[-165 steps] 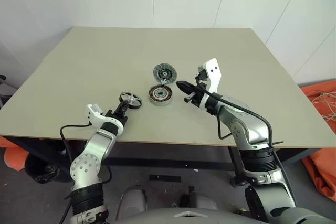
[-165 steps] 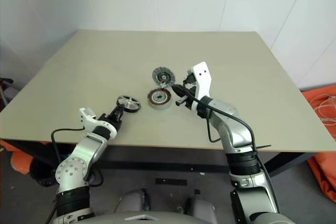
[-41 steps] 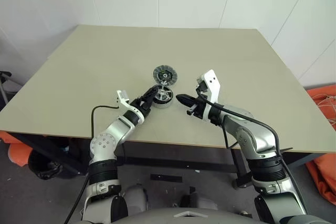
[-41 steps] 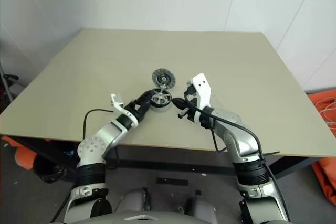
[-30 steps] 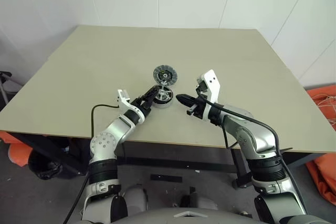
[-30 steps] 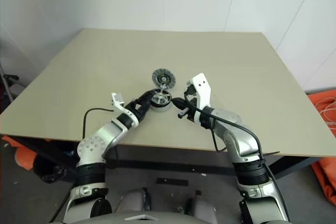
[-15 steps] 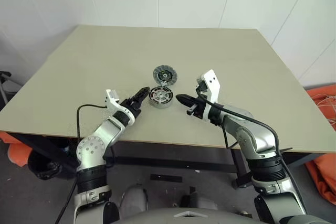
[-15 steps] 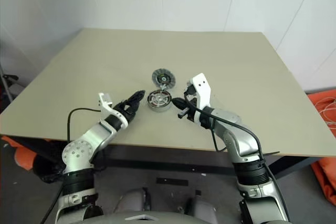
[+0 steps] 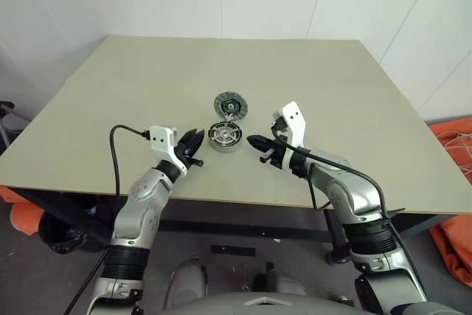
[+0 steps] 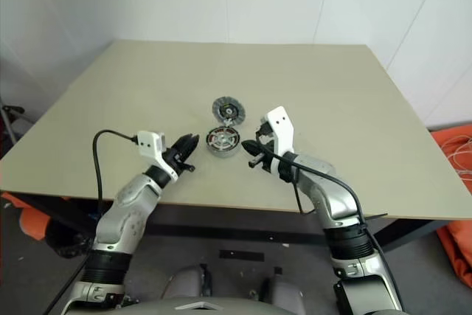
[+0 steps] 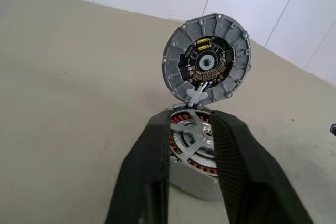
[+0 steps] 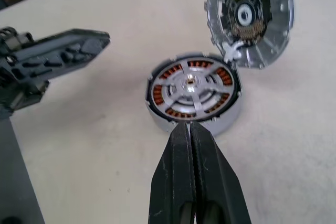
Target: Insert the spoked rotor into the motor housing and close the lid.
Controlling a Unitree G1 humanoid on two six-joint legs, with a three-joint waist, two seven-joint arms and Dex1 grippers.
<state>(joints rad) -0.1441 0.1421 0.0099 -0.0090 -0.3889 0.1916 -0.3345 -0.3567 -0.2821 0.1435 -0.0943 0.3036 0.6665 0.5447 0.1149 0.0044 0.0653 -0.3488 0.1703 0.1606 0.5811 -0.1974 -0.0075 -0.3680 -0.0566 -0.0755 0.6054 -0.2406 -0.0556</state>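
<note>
Copper windings ring the motor housing (image 9: 225, 136) in your head view, with the spoked rotor (image 9: 226, 134) already seated inside, so only the lid is left. Your left gripper (image 9: 193, 147) sits just to the housing's left holding nothing, probably clear of the closing path; your right gripper (image 9: 254, 142) waits just beside it on the other side, fingers pressed together and empty, a blunt tip suited to pushing. In your left wrist view, the slightly parted fingers (image 11: 144, 177) frame the housing straight ahead, and the lid (image 11: 206, 59) stands upright beyond it, hinged at the far edge. In your right wrist view, the shut tip (image 12: 189, 129) nearly meets the housing's near wall (image 12: 197, 119).
</note>
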